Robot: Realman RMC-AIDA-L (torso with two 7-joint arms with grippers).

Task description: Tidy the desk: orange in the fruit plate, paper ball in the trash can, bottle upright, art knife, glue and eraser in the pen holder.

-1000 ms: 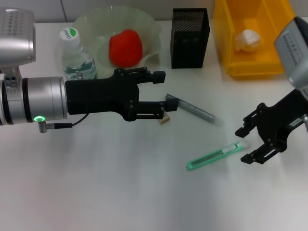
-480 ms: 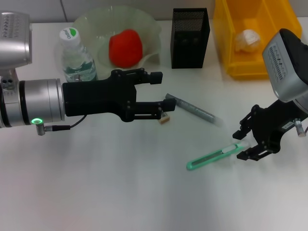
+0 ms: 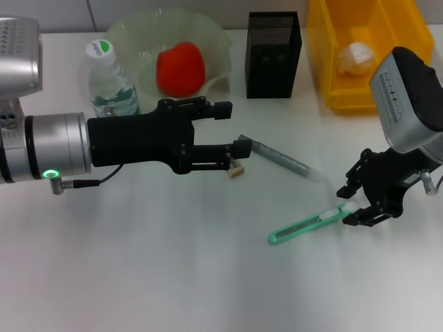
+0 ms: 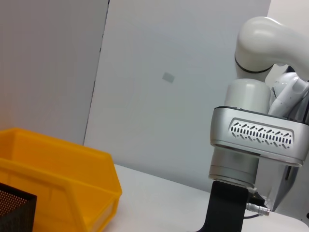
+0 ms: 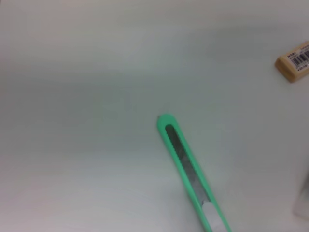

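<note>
Diagonally on the white desk (image 3: pixel 138 277) lies the green art knife (image 3: pixel 308 224), a slim flat plastic sliver with a metal blade strip, its rounded end toward the robot's left and its other end set between the spread fingers of the right gripper (image 3: pixel 351 206). Beyond it, the grey glue stick (image 3: pixel 280 158) is seen slanting the opposite way, and the small tan eraser (image 3: pixel 237 171) is found just beneath the parted fingers of the left gripper (image 3: pixel 235 129), which is held level above the desk. Behind, the orange (image 3: pixel 180 68) is seen in the translucent fruit plate (image 3: pixel 214 41), the clear bottle (image 3: pixel 111 84) upright beside it, the black mesh pen holder (image 3: pixel 273 54) next along, and the crumpled paper ball (image 3: pixel 356 58) in the yellow trash can (image 3: pixel 325 55).
</note>
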